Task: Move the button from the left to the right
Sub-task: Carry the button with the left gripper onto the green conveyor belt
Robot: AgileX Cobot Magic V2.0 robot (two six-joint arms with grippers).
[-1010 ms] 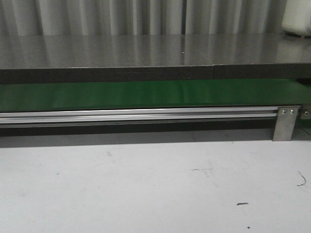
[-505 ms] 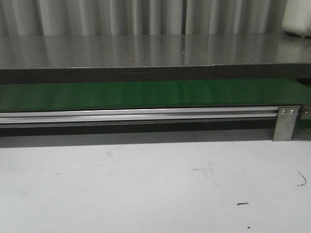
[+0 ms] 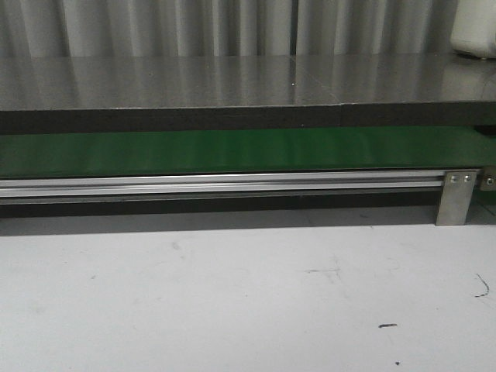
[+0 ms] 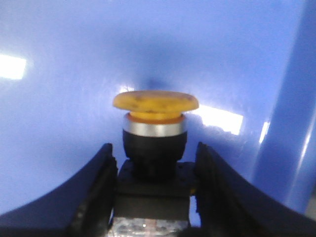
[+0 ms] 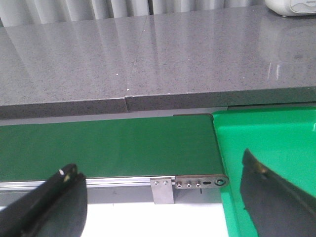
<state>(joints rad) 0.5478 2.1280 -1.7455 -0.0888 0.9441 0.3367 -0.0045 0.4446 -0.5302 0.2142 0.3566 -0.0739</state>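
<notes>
The button [image 4: 155,101] fills the left wrist view: a yellow-orange disc head, a silver ring and a boxy black block. My left gripper [image 4: 154,148] is shut on the black block, one dark finger against each side. Behind the button is a blue surface [image 4: 74,54], and I cannot tell whether the button rests on it. My right gripper [image 5: 158,165] stands open with nothing between its fingers, above the right end of the green conveyor belt [image 5: 108,148]. Neither arm shows in the front view.
A green bin [image 5: 266,133] sits just right of the belt's end. The belt [image 3: 232,151] runs behind an aluminium rail [image 3: 217,184] with a metal bracket [image 3: 455,198]. Behind it lies a grey stone counter [image 3: 232,77] with a white appliance [image 3: 474,27]. The white table [image 3: 232,294] is in front.
</notes>
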